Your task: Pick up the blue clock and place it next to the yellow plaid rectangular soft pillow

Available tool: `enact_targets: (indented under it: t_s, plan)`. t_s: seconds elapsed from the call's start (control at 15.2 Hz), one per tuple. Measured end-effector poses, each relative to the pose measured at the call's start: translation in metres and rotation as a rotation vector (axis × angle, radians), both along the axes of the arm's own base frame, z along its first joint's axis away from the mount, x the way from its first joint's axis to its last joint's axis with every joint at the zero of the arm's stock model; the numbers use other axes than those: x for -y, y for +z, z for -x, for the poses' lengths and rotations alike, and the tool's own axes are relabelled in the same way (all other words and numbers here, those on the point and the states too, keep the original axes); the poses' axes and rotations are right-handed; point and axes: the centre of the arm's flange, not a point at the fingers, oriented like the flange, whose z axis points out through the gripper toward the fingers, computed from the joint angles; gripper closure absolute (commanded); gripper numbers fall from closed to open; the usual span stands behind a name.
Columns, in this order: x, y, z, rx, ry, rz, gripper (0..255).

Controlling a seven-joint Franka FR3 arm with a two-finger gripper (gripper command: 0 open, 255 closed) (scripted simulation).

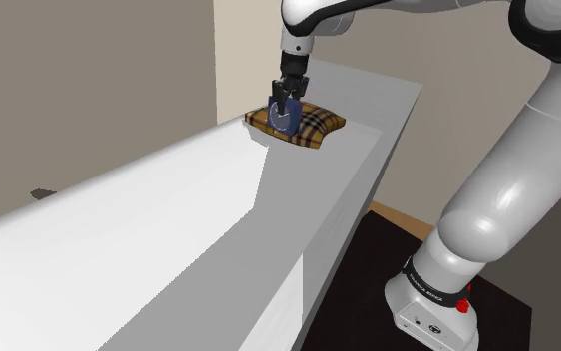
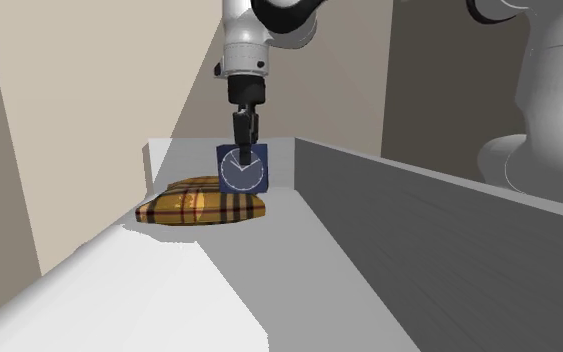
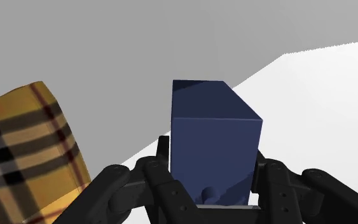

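Note:
The dark blue box-shaped clock with a white dial hangs in the air, clasped by my black gripper. In the shoulder view the clock and gripper hover over the yellow plaid pillow. The second exterior view puts the clock just above the far end of the pillow, which lies flat on the white surface. From the wrist, the clock sits between both fingers, and the pillow lies beside it, below.
The pillow rests at the far end of a long white counter that has a raised grey ledge along one side. A beige wall stands behind. My stand's dark floor area lies beside the counter.

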Motion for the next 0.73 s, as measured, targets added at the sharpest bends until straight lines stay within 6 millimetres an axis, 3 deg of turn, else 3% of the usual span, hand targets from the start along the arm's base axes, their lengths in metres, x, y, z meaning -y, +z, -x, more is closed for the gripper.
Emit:
enact_targets:
  t_s: [0.73]
  plan:
    - [0.143, 0.002, 0.019, 0.000, 0.000, 0.000, 255]
